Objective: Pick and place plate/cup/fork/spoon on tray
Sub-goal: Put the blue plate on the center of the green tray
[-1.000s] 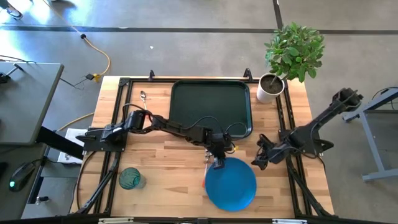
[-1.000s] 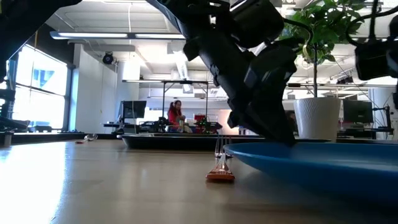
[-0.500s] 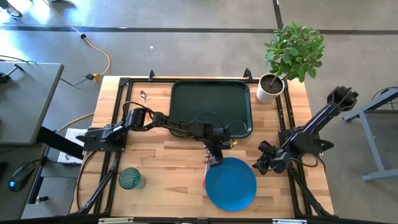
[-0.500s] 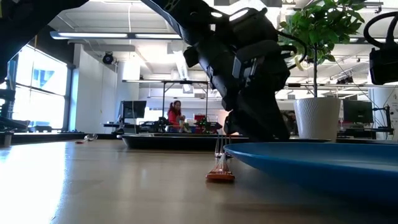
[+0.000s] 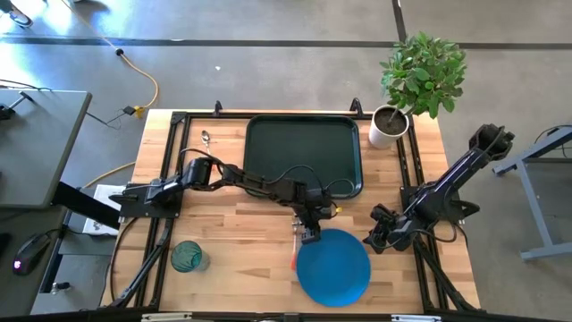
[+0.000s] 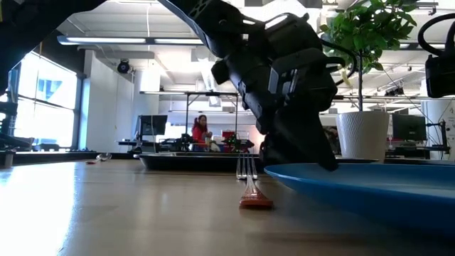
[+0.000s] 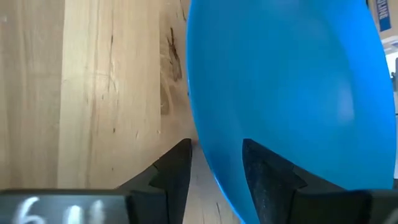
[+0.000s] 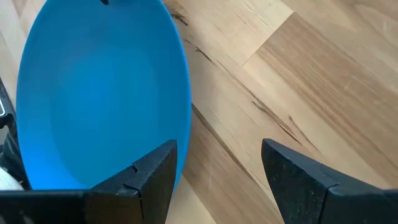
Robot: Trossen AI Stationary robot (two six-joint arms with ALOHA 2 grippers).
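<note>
The blue plate [image 5: 333, 266] lies flat on the table near its front edge. My left gripper [image 5: 309, 233] is at the plate's far-left rim and open around it; it also shows in the left wrist view [image 7: 214, 177]. The fork [image 5: 294, 252] lies just left of the plate, seen end-on in the low view [image 6: 250, 186]. My right gripper [image 5: 374, 237] is open and empty by the plate's right rim. The teal cup [image 5: 187, 257] stands at the near left. The spoon [image 5: 206, 139] lies at the far left. The dark-green tray [image 5: 304, 154] is empty. My left gripper has the plate's far-left rim [image 7: 208, 163] between its fingers. One finger [image 7: 264, 180] lies over the plate's inside and the other [image 7: 176, 169] stands outside the rim. The fingers slant down from the table's far-left side. The plate rests on the table.
A white pot with a green plant [image 5: 390, 127] stands at the tray's far right corner. Black rails [image 5: 166, 170] run along the table's left and right sides. Bare wood lies between the tray and the plate.
My left gripper has moved slightly toward the near edge at the plate's far-left rim. The plate has slid slightly toward the table's near right, and the fork beside it has shifted a little. My right gripper has moved slightly toward the near edge.
</note>
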